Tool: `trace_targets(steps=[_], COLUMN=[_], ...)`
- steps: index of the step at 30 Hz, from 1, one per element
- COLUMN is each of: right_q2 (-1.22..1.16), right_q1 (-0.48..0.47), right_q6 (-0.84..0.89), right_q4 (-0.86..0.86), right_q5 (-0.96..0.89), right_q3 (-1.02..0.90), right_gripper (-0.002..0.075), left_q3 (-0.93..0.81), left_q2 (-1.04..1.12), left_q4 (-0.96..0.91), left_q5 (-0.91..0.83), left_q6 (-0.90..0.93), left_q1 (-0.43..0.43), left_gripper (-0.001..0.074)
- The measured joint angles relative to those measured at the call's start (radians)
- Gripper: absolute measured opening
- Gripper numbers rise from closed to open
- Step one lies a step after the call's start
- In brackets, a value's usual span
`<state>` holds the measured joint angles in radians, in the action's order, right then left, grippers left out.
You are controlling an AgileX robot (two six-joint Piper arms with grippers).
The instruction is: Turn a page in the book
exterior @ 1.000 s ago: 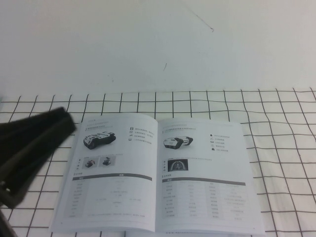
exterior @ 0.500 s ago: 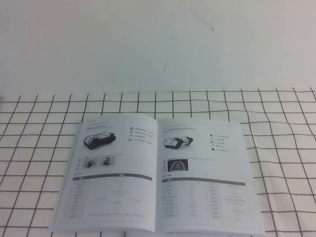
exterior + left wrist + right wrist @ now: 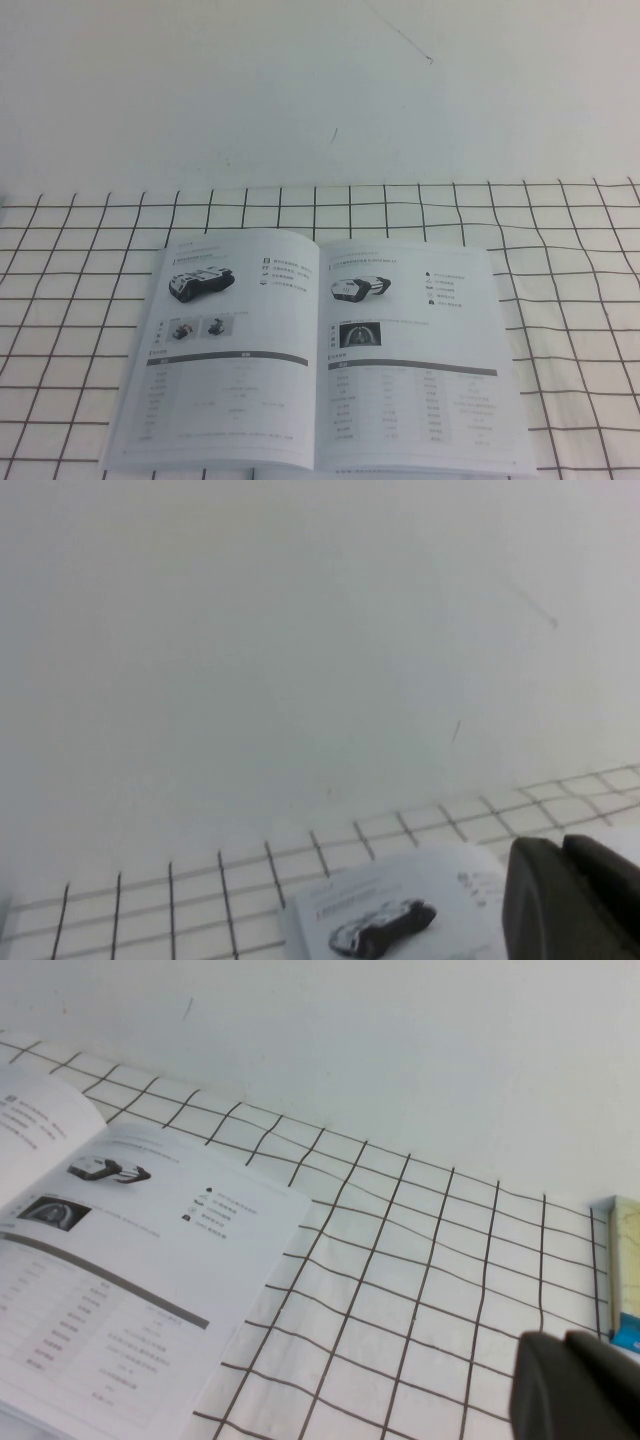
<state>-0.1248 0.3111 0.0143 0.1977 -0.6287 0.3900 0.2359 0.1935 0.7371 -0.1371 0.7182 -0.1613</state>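
Observation:
The book [image 3: 320, 350] lies open and flat on the black-gridded white cloth [image 3: 580, 300]. Its left page [image 3: 225, 350] and right page [image 3: 415, 350] each show a small vehicle photo, an icon list and a table under a dark bar. Neither gripper appears in the high view. In the left wrist view, my left gripper [image 3: 563, 848] shows at the lower right, in front of the book, fingers together, holding nothing. In the right wrist view, my right gripper [image 3: 567, 1340] is shut and empty over the cloth, well off to the right of the book [image 3: 120, 1290].
A plain white surface [image 3: 320, 90] stretches beyond the cloth's far edge. A pale box with a blue patch [image 3: 625, 1280] sits at the cloth's right edge, close to my right gripper.
My left arm, a dark shape at the left of the high view a second ago, has pulled out of that view. The book has not moved.

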Motion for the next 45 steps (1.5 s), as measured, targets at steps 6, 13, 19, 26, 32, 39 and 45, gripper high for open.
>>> trace_targets(steps=[6,13,19,26,32,39,45], right_q2=[0.000,0.000,0.000,0.000,0.000,0.000,0.000], right_q1=[0.000,0.000,0.000,0.000,0.000,0.000,0.000], right_q6=[0.000,0.000,0.000,0.000,0.000,0.000,0.000], right_q4=[0.000,0.000,0.000,0.000,0.000,0.000,0.000], right_q5=[0.000,0.000,0.000,-0.002,-0.004,-0.004,-0.004], right_q3=[0.000,0.000,0.000,0.000,0.000,0.000,0.000], right_gripper=[-0.0002,-0.0002,-0.0002,-0.0002,-0.0002,-0.0002,-0.0002], left_q3=[-0.119,-0.256,-0.261,-0.263,-0.262,-0.260,-0.260], left_q2=[-0.027,-0.140,-0.202,-0.202,-0.202,-0.202,-0.202], left_q4=[-0.487,-0.651,-0.657,-0.657,-0.666,-0.669,-0.669], left_q5=[0.064,0.137,-0.056,-0.143,-0.181,-0.192,-0.194], left_q6=[-0.484,-0.686,-0.718,-0.734,-0.734,-0.718,-0.718], left_q1=[0.000,0.000,0.000,0.000,0.000,0.000,0.000], left_gripper=[-0.0001,-0.0001,-0.0001,-0.0001,-0.0001,-0.0001,-0.0001])
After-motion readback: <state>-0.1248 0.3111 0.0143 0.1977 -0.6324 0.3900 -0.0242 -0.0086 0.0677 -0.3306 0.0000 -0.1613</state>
